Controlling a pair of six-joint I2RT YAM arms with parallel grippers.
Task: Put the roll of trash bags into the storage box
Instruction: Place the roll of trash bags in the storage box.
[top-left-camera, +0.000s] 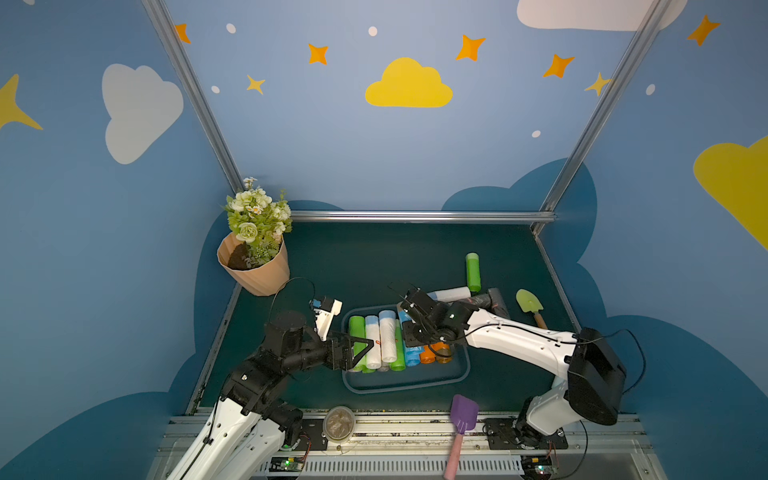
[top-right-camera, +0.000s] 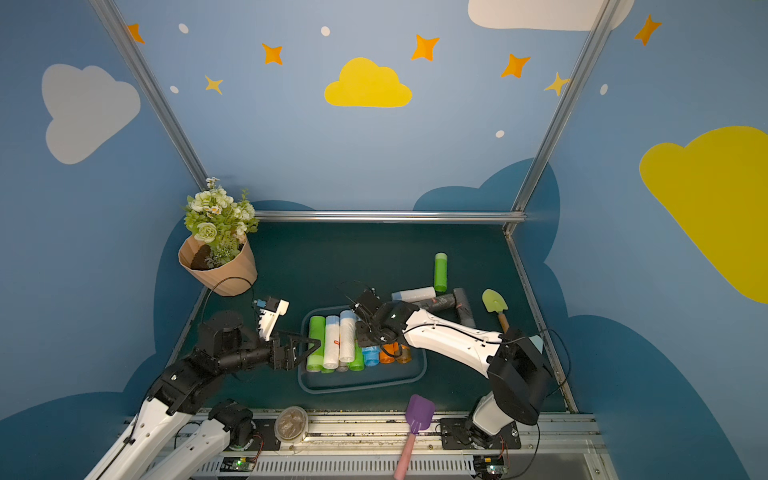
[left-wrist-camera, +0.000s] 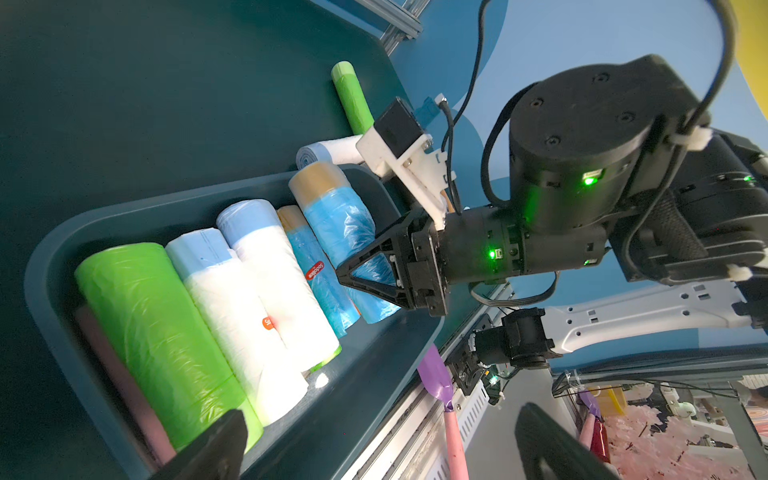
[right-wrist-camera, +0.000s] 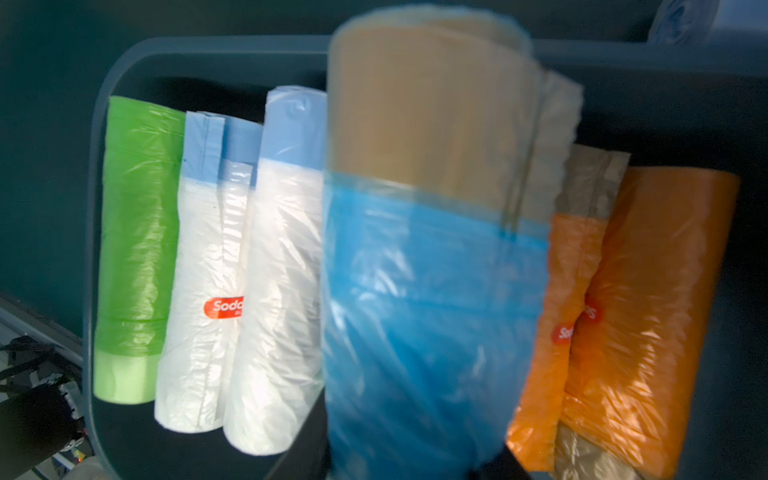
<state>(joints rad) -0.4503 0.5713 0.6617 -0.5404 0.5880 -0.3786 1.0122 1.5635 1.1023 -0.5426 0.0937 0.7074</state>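
Closest to my right wrist lens, and blurred by that nearness, is the blue roll of trash bags (right-wrist-camera: 432, 270) with its tan band. It is clenched in my right tool (left-wrist-camera: 345, 276) and hangs over the storage box (top-left-camera: 407, 384). Beneath everything spreads my dark green bench (top-left-camera: 374, 257), with the box near its front middle. Lying side by side in the box are green rolls (top-left-camera: 356, 338), two white rolls (top-left-camera: 387, 336), a blue roll and two orange rolls (right-wrist-camera: 665, 291); the held roll sits between the white and the orange, though whether it touches those below I cannot tell. My left tool (left-wrist-camera: 382, 419) hangs released, jaws wide, at the box's left end. Farther back on the bench lie dark rolls (top-left-camera: 498, 303), a loose white roll (top-left-camera: 453, 294) and a loose green roll (top-left-camera: 473, 272).
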